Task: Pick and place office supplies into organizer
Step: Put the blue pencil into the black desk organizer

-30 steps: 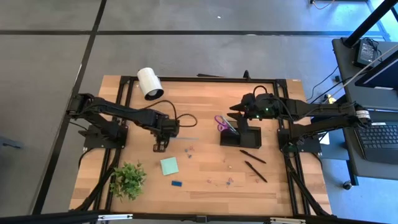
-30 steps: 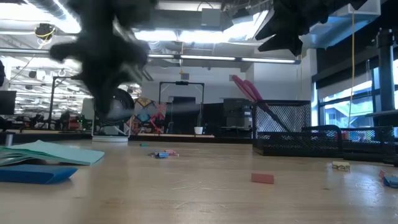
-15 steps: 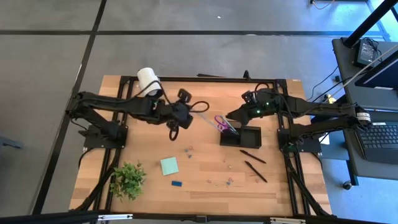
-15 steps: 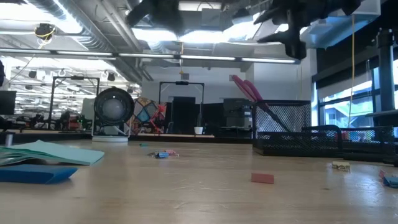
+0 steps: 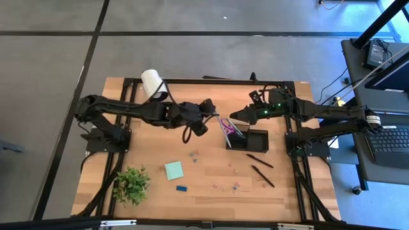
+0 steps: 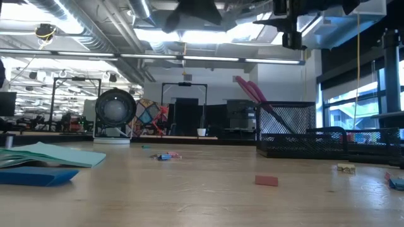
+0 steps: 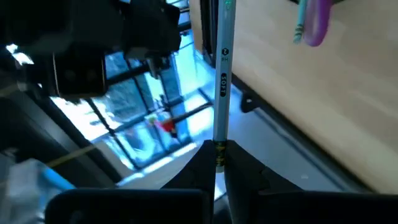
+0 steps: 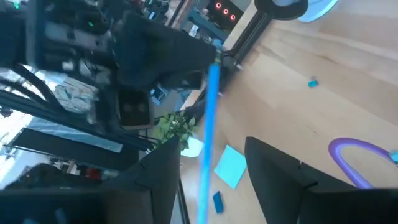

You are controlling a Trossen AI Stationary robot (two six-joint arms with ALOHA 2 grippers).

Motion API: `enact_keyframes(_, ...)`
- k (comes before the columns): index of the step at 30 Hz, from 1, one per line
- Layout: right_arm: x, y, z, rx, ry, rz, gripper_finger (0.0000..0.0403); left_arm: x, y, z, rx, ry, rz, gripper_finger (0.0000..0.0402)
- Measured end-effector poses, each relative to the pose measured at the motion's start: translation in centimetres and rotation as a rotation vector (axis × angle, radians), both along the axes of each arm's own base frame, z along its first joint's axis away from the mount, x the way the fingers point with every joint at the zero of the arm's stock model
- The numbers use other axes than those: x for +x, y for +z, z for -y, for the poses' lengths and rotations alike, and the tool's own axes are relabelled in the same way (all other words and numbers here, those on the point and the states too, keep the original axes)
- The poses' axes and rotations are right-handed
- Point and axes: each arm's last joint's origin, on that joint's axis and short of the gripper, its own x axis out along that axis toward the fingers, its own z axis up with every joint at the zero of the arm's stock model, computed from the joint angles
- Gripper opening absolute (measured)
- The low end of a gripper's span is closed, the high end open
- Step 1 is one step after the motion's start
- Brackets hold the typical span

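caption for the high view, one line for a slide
Left gripper carries a pencil toward the right gripper, beside the organizer.

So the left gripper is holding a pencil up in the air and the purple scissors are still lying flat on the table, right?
Not quite. The left gripper does hold a thin pencil up in the air, but the purple scissors aren't lying on the table. They already stand in the organizer, handles sticking up over its taller part, as the low view shows.
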Motion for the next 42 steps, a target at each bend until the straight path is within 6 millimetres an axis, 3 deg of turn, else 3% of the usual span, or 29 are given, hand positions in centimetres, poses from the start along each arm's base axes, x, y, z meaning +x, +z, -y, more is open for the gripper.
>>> enact_keyframes(8,0.4,-0.4,0.1,0.003,-0.001,-0.017,0.0184,2.9,-0.9,0.1,0.133,-0.052,0.082,0.0013)
enact_keyframes(17,0.9,-0.5,0.2,-0.021,0.004,-0.007,0.0178,3.4,-1.1,-0.2,0.153,-0.050,0.089,0.0013)
enact_keyframes(32,0.9,-0.6,0.2,-0.079,0.014,-0.011,0.0038,3.4,-0.9,-0.9,0.156,-0.031,0.114,0.0013)
enact_keyframes(38,0.9,-0.6,0.2,-0.096,0.015,-0.010,0.0022,3.4,-0.8,-0.9,0.161,-0.014,0.114,0.0019)
enact_keyframes(42,0.9,-0.6,0.2,-0.106,0.018,-0.009,0.0024,3.4,-0.8,-0.9,0.096,0.015,0.161,0.0050)
